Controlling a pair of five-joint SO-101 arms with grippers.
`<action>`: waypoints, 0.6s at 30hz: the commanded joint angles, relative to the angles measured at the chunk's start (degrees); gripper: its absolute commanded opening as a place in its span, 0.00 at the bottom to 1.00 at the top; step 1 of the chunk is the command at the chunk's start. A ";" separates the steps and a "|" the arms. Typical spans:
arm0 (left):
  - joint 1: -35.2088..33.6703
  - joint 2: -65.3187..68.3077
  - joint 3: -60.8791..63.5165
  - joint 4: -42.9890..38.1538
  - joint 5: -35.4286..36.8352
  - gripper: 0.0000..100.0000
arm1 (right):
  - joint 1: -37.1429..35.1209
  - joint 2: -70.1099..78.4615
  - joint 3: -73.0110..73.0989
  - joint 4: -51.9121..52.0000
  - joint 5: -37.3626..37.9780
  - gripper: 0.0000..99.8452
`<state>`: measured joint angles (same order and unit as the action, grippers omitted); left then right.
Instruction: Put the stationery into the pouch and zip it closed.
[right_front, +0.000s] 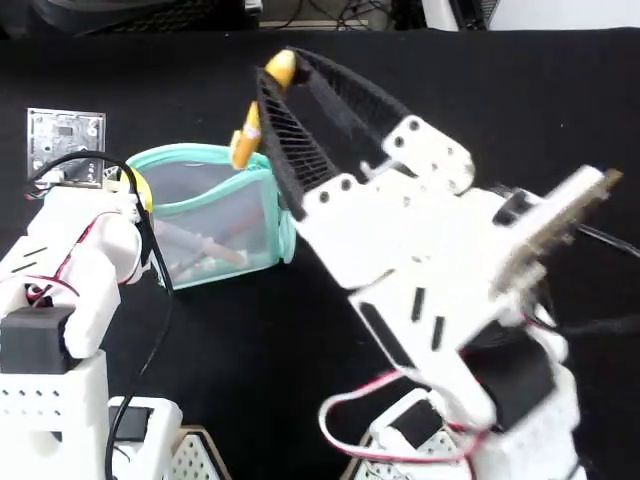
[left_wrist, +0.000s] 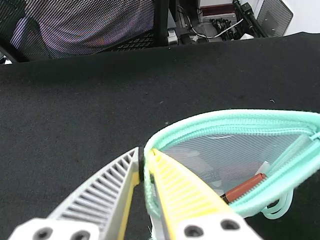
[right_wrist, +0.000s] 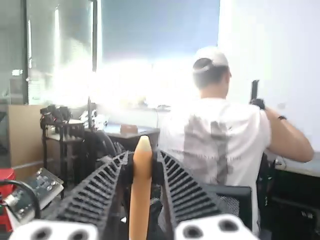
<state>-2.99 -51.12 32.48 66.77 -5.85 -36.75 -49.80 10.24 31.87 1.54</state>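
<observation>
Pen lies lengthwise in the right gripper, clamped and raised above the pouch, seemingly over its right end. The left gripper pinches the pouch's rim toward the table's left edge.

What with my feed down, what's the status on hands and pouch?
Left hand pinching pouch rim, pouch unzipped. Right hand gripping yellow pen above the opening. Reddish pen inside; nothing blocking.

Mint-rimmed translucent pouch, yellow-orange pen, reddish-brown pen, black table.
</observation>
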 joint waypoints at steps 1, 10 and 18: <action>0.40 1.49 10.15 0.44 -0.70 0.03 | -0.70 2.24 0.66 -3.96 -0.53 0.01; 0.31 1.49 10.15 0.44 -0.70 0.03 | -1.67 6.55 4.00 -7.65 -5.27 0.01; -0.04 1.49 10.15 0.44 -0.70 0.03 | 1.32 12.62 14.02 -13.98 -5.01 0.01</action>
<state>-2.99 -51.12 32.48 66.77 -5.85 -37.71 -38.11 21.93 21.41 -3.12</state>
